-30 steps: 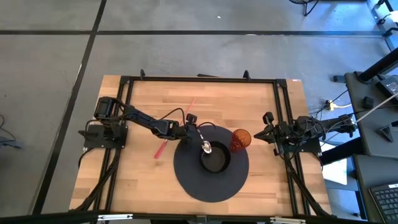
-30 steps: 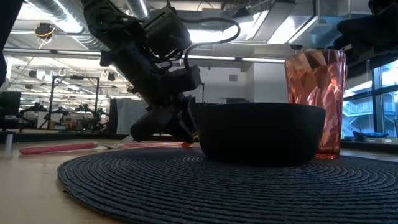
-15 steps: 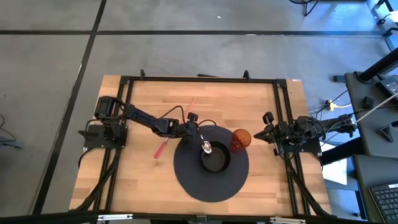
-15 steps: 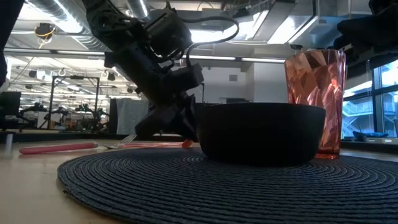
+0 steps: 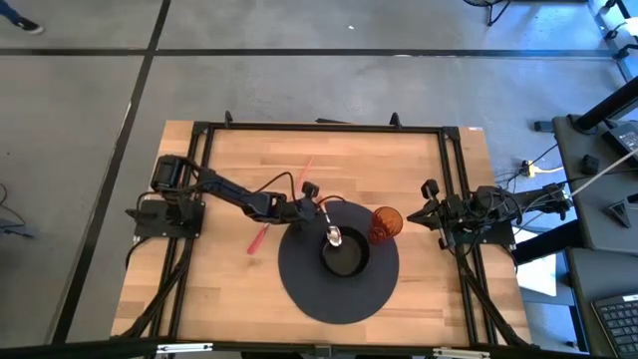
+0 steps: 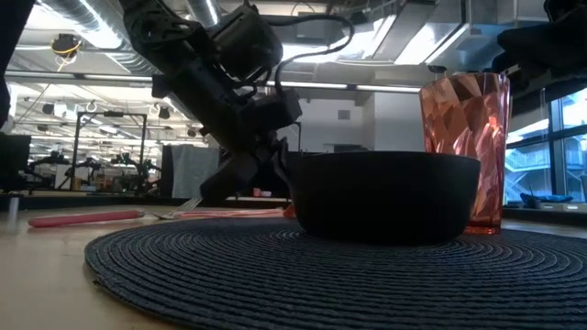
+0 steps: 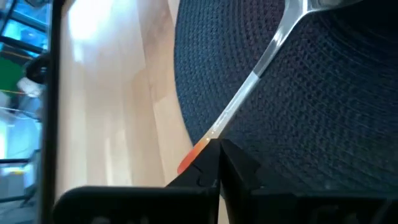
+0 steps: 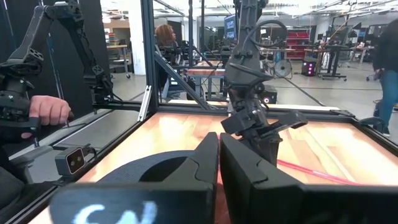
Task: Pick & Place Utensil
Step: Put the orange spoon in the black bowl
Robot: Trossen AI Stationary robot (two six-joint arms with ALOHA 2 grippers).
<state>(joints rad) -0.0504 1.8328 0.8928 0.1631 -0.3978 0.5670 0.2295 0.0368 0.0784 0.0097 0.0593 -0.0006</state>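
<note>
Wooden surface [image 5: 229, 289], pale planks inside a black frame, is carrying a round dark woven placemat [image 5: 339, 264] toward its middle. Nearest in the low view, the placemat's ribbed weave [image 6: 275, 266] is filling the foreground, with a black bowl [image 6: 385, 194] sitting on it and a faceted red tumbler [image 6: 466, 147] standing just beside the bowl. From above, the bowl [image 5: 346, 258] is lying on the placemat and the tumbler [image 5: 385, 223] is standing at the mat's edge on the right arm's side. Left end effector [image 5: 304, 208] is reaching to the placemat's rim, fingers clenched empty beside the orange-tipped handle of a clear spoon [image 7: 249, 93]; the spoon's head [image 5: 334, 237] is resting at the bowl's rim, the shaft slanting down over the mat. In the low view the same end effector [image 6: 266, 174] is angling down just behind the bowl. Farther out, two red utensils [image 5: 257, 239] are lying on bare wood, apart from the mat. Right end effector [image 5: 427, 211] is waiting at the surface's right edge, fingers pressed together and grasping nothing. Beyond, a person's hand [image 8: 50, 111] is showing at the side of the right wrist view.
</note>
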